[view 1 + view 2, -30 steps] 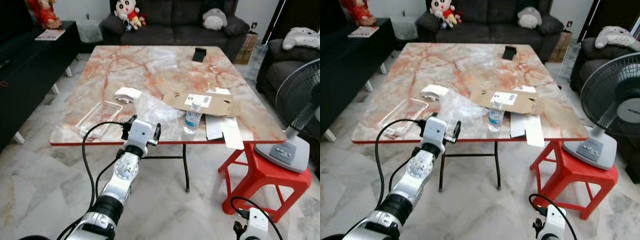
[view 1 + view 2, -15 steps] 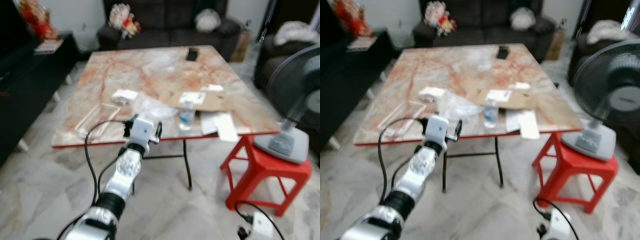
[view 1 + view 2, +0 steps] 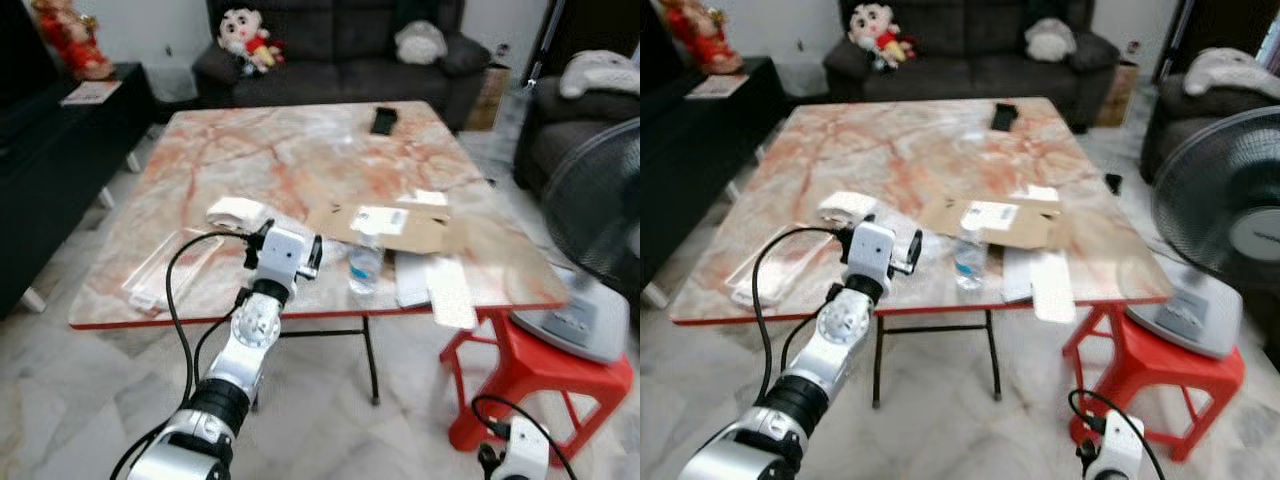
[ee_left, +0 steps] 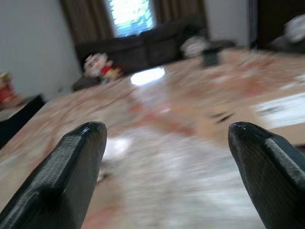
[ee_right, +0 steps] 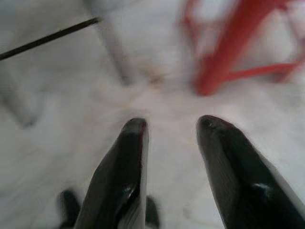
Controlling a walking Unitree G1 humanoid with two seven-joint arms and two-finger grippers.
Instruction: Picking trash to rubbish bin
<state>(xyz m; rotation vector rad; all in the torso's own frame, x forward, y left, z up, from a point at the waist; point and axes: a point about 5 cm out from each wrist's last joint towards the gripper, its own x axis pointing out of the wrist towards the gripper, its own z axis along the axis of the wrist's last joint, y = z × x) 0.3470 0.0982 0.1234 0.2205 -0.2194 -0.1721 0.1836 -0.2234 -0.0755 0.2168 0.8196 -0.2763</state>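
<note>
Nearest me, my right gripper hangs low over the marble floor by the red stool, its jaws parted a little with nothing between them. My left gripper is raised at the near edge of the table, jaws spread wide and empty, looking across the litter. Just beyond it lies a crumpled clear plastic bag, which I judge very light, limp and slippery, best pinched at a bunched fold. To its right a small water bottle stands upright, long axis vertical; it looks nearly empty, so light but easy to tip, and I would close across its middle below the cap. On the near left a clear plastic tray lies flat, its long axis running from near left to far right; thin and springy, I think. Right of the bottle white paper sheets overhang the near edge. Farther back are a white tissue wad and flattened cardboard, its long axis left to right, stiff and light. I see no bin.
</note>
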